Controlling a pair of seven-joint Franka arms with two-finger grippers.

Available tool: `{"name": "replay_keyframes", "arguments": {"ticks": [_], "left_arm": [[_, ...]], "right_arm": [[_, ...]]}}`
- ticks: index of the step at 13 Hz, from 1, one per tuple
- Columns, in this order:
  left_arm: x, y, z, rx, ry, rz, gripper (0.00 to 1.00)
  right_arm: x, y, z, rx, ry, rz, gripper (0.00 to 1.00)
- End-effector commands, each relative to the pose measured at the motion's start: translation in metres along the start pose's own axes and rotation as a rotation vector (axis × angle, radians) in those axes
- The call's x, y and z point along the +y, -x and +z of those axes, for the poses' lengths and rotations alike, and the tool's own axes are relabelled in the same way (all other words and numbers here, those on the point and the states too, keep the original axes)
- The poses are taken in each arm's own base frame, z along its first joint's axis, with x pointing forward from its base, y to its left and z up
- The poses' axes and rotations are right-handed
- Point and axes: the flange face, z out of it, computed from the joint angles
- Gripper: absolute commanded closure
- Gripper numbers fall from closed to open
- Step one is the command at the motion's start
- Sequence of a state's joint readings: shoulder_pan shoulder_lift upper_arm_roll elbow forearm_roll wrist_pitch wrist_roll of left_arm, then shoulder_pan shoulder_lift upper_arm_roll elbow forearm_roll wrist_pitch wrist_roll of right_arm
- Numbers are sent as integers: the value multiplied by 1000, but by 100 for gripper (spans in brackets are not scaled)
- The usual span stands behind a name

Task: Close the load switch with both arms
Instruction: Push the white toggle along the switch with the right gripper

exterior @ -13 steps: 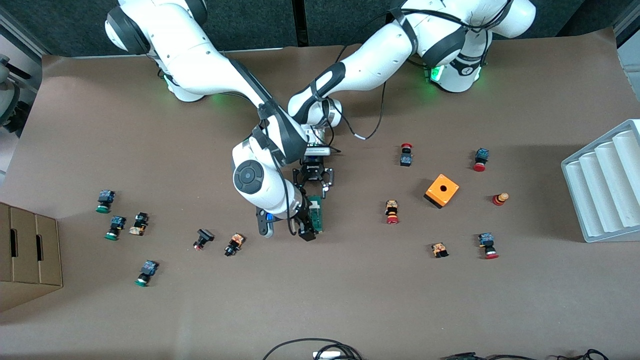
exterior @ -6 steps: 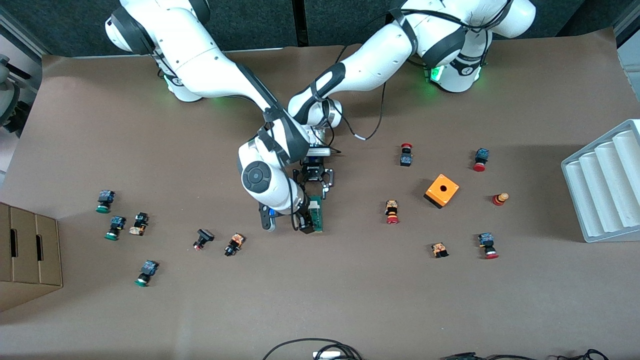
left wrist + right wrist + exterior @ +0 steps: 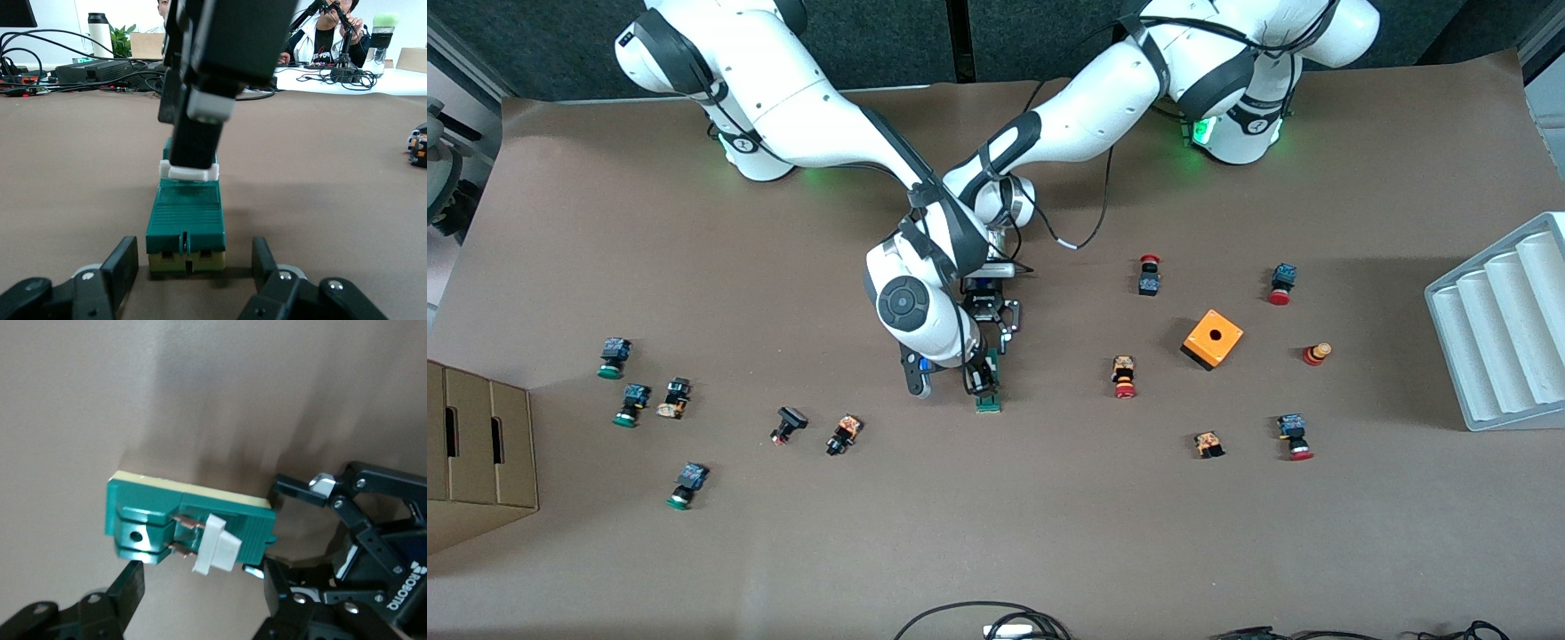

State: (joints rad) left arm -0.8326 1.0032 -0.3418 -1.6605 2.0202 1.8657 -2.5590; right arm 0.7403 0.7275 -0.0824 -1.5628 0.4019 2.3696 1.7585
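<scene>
The load switch [image 3: 988,403], a long dark-green block, lies on the brown table mid-table. My right gripper [image 3: 980,378] hangs over its middle and hides most of it in the front view. Its fingers are open, and in the right wrist view [image 3: 200,587] they stand on either side of the switch's white tab [image 3: 215,545]. In the left wrist view one right finger comes down onto that tab [image 3: 193,172]. My left gripper [image 3: 987,342] is low at the switch's end toward the bases. It is open, and its fingers [image 3: 123,267] flank that end of the switch [image 3: 185,220] without touching.
An orange cube with a hole [image 3: 1213,339] and several small push buttons [image 3: 1125,376] lie toward the left arm's end. More buttons [image 3: 843,434] lie toward the right arm's end, near a cardboard box [image 3: 476,444]. A white ribbed rack [image 3: 1503,329] stands at the table edge.
My right arm has drawn toward the bases, carrying its gripper from the switch's camera-side end to over its middle. The left gripper and the switch have stayed put.
</scene>
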Motion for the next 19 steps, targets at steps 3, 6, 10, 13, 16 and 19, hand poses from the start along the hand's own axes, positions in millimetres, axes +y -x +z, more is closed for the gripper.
{"name": "replay_keyframes", "arguments": {"ticks": [3,6,10,13,16,19], "left_arm": [[-2,14,9,1,-2,-5,25],[-2,14,9,1,-2,-5,25],[-2,14,9,2,-3,-5,25],[-2,14,9,1,-2,-5,25],[-2,14,9,1,-2,-5,25],[-2,14,9,1,-2,-5,25]], "right_arm": [[11,3,4,-7,2,8,24],[10,2,8,-6,-14,6,25],[12,6,9,-5,-13,-4,29],[11,4,14,-1,-27,-10,36],[11,4,15,6,-30,-18,39],[12,7,19,22,-41,-38,48]]}}
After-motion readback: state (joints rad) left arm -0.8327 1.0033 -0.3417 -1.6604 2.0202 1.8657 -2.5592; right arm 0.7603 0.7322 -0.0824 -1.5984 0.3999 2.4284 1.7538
